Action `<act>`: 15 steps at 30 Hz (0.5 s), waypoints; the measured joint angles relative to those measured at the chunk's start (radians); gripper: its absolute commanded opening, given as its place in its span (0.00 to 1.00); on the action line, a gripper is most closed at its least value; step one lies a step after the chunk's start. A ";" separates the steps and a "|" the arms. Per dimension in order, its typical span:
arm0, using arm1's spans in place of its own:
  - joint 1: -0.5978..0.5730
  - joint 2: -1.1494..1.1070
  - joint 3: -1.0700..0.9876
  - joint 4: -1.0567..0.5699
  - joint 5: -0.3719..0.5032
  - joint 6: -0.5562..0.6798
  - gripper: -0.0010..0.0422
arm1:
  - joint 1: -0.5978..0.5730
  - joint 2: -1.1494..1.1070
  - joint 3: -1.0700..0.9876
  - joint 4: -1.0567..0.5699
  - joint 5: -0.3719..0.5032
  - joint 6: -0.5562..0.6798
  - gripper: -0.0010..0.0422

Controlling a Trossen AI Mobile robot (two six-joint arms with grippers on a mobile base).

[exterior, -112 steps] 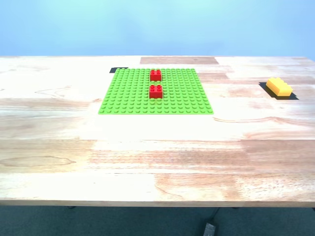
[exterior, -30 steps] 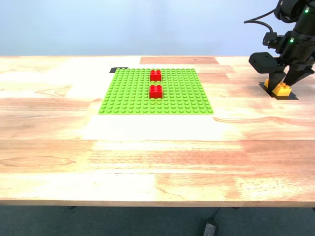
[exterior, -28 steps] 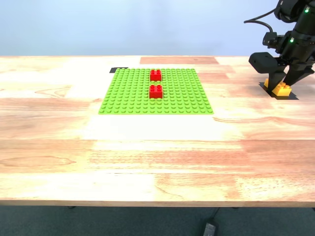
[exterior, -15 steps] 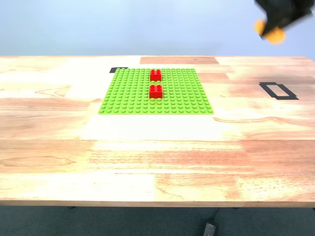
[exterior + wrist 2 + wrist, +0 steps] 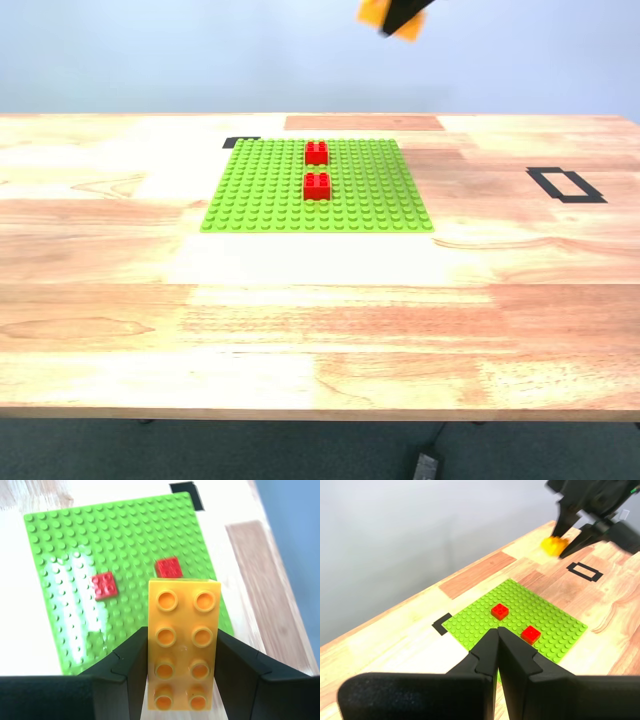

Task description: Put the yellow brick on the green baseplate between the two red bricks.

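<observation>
My second gripper (image 5: 182,680) has its fingers (image 5: 131,665) clamped on the yellow brick (image 5: 183,650), held high above the green baseplate (image 5: 318,187) and its two red bricks (image 5: 316,186). My first gripper (image 5: 497,652) has its fingers pressed together on nothing, also above the baseplate.

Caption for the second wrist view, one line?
My second gripper carries the yellow brick above the green baseplate and two red bricks.

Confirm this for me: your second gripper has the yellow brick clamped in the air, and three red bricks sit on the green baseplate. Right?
Not quite: only two red bricks sit on the green baseplate, as the second wrist view shows. The rest holds: my second gripper has the yellow brick clamped in the air.
</observation>
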 measured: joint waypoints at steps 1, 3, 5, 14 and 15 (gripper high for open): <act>0.000 -0.001 0.000 0.000 0.000 0.000 0.02 | 0.014 0.034 0.024 -0.001 0.002 0.000 0.09; 0.000 -0.005 0.000 -0.006 0.000 0.000 0.02 | 0.033 0.107 0.078 -0.014 0.004 -0.001 0.09; 0.000 -0.007 0.000 -0.010 0.000 0.000 0.02 | 0.046 0.174 0.128 -0.040 0.004 -0.009 0.09; 0.000 -0.009 0.000 -0.025 0.000 0.000 0.02 | 0.113 0.404 0.275 -0.137 0.050 -0.062 0.09; 0.000 -0.009 0.000 -0.025 -0.001 0.000 0.02 | 0.118 0.418 0.280 -0.134 0.051 -0.069 0.09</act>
